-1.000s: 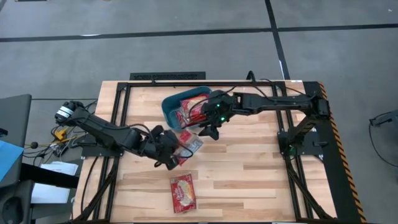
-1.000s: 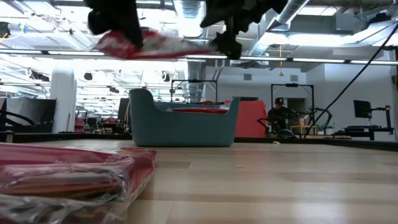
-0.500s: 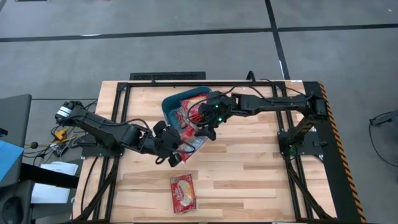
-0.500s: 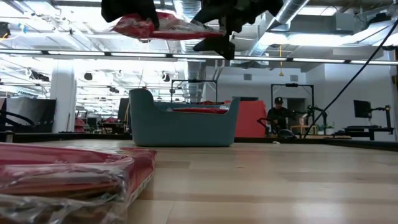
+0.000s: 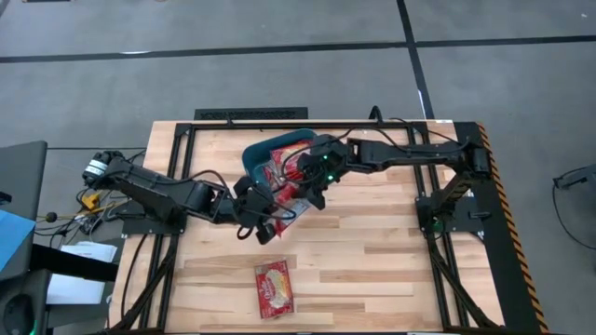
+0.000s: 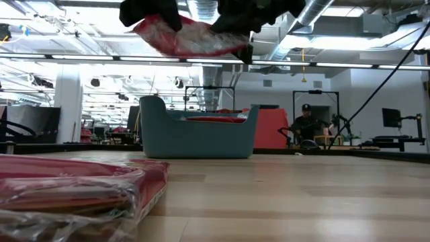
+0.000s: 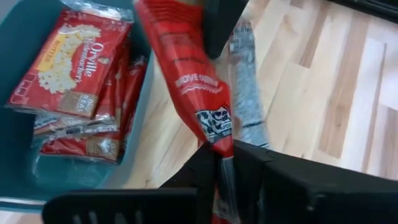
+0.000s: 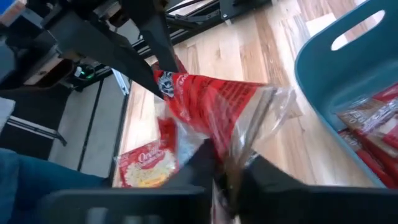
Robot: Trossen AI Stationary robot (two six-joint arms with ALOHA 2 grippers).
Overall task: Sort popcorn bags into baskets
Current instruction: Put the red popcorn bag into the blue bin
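One red popcorn bag (image 5: 287, 201) hangs in the air just near the teal basket (image 5: 258, 166), stretched between my two grippers. My left gripper (image 5: 270, 208) is shut on the bag's end nearer the table's front. My right gripper (image 5: 304, 193) is shut on its opposite, clear-wrapped end. The basket (image 7: 18, 37) holds several popcorn bags (image 7: 74, 59) lying flat. One more bag (image 5: 274, 287) lies flat on the table near the front edge. My left gripper pinches the bag's narrow end (image 7: 219, 144) between its two fingers, with the bag running away from the fingertips. The bag is lifted clear of the table (image 6: 191, 37). My right gripper pinches the crinkled clear wrapper at the bag's other end (image 8: 239, 146) between its two fingers. It comes from the basket side, and the bag spans from there to the left gripper (image 8: 158, 65).
The basket (image 6: 198, 131) stands at the table's far middle, right behind both grippers. The loose bag also shows close to the low camera (image 6: 74, 188). Bare wood lies to the right of the grippers (image 5: 391, 242). A person (image 6: 304, 124) sits in the room beyond.
My left gripper has carried the bag up and toward the basket and the right gripper. My right gripper, which stood beside the bag's far end, has taken hold of it. The bag now hangs between both, clear of the table.
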